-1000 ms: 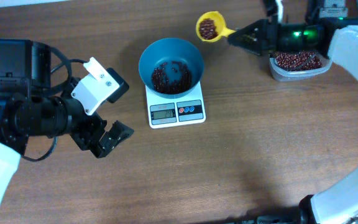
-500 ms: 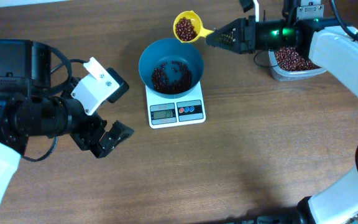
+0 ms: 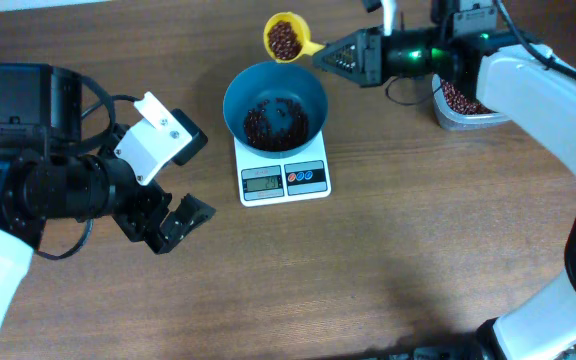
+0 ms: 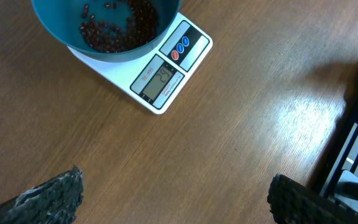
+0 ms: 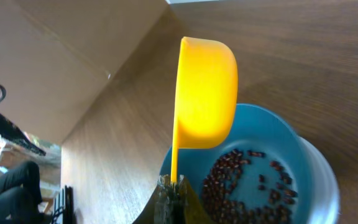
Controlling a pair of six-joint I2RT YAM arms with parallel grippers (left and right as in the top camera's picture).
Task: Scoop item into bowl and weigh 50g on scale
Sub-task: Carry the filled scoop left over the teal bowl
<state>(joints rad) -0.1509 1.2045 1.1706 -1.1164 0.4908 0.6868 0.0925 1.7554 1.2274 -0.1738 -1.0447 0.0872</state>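
Brown wood-grain table fills the overhead view, with the white scale at centre and the teal bowl sitting on it, a loose layer of beans on its floor. At the upper centre of the frame the right gripper is clamped tight on the handle of a yellow scoop, which hangs level and loaded (its cup heaped with beans) just past the bowl's upper rim, not yet squarely over the opening. The clear tub of spare beans lies at upper right, partly under the arm. At lower left the left gripper rests idle with its jaws spread wide, holding nothing. The step in hand looks like carrying a fresh scoopful to the bowl. The display, seen from the left wrist, appears to read 29, short of target, so the next move calls for bringing the scoop over the bowl and tipping it slowly, watching the figure climb rather than dumping the lot.
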